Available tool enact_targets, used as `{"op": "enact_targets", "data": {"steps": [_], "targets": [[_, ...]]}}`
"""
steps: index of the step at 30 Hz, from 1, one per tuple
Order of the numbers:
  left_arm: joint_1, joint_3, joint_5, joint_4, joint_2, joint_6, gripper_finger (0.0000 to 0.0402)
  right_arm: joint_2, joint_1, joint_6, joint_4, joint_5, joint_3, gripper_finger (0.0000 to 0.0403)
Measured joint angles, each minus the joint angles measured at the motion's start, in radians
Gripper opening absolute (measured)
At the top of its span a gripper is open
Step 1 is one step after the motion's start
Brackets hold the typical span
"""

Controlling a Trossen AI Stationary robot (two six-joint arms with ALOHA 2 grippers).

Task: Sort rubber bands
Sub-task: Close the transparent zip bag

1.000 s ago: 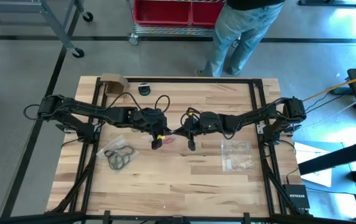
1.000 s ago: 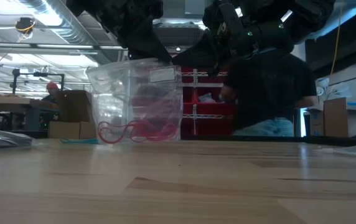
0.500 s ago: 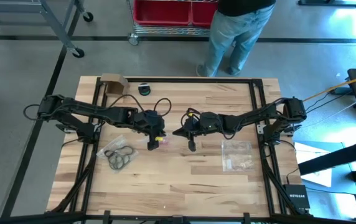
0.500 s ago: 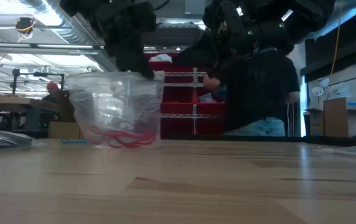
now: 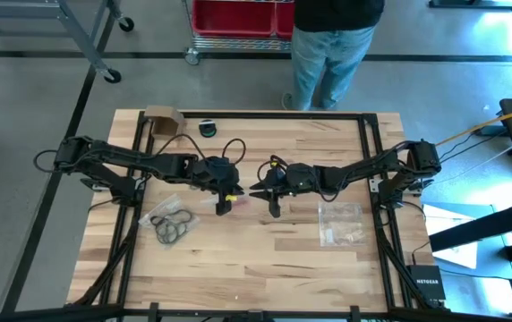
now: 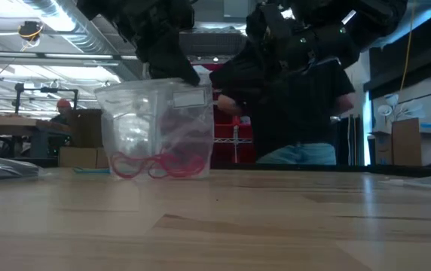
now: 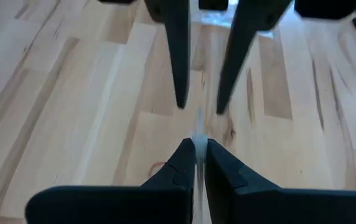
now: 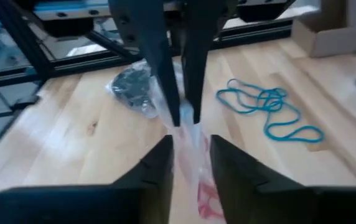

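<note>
We find the red rubber bands (image 6: pixel 159 164) lying in the bottom of a clear zip bag (image 6: pixel 155 124) that stands upright near the middle of the table (image 5: pixel 265 259). In the right wrist view the same red loops (image 8: pixel 208 202) show through the plastic between that arm's fingers.

Our left gripper (image 7: pixel 196 155) is clenched on the thin top edge of the bag, its two fingers pressed together with only the film between them. Our right gripper (image 8: pixel 189 152) faces it from the other side, its fingers parted a little around the bag's top; we cannot tell whether they touch the plastic. From above, the two grippers meet nose to nose at the table's centre, left (image 5: pixel 225 199) and right (image 5: pixel 272 199).

The teal rubber bands (image 8: pixel 268 112) lie loose on the wood just beyond the bag. The black rubber bands (image 5: pixel 172 225) sit in a second clear bag on the left part of the table, well apart from the grippers. A third clear bag (image 5: pixel 341 224) lies flat on the right part.

Beyond the table's far edge a person (image 5: pixel 332 49) stands by a red bin (image 5: pixel 238 18).
</note>
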Motion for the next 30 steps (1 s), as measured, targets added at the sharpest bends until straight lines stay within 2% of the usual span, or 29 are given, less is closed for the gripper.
{"op": "enact_targets", "data": {"steps": [3,7,14,21,23,27,30], "targets": [[0.0,0.0,0.0,0.007,0.0,-0.003,0.0006,0.0,0.001,-0.019,0.014,0.031,0.0,0.0118],[0.0,0.0,0.0,0.034,0.0,-0.02,0.0006,0.0,0.0,-0.028,0.055,0.039,0.0,0.0123],[0.0,0.0,0.0,0.056,0.0,-0.029,0.0006,0.0,0.0,-0.05,0.053,0.046,0.0,0.0083],[0.0,0.0,-0.003,0.057,0.0,-0.052,0.0006,0.0,0.001,-0.073,0.045,0.051,0.0,0.0013],[0.001,0.0,-0.005,0.067,0.0,-0.056,0.0006,0.0,0.001,-0.083,0.052,0.062,0.0,0.0005],[0.002,-0.003,-0.021,0.088,0.0,-0.087,0.0006,0.0,0.004,-0.094,0.054,0.145,-0.001,0.0002],[0.003,-0.003,-0.05,0.097,0.0,-0.121,0.0006,0.0,0.018,-0.099,0.058,0.25,-0.001,0.0001]]}}
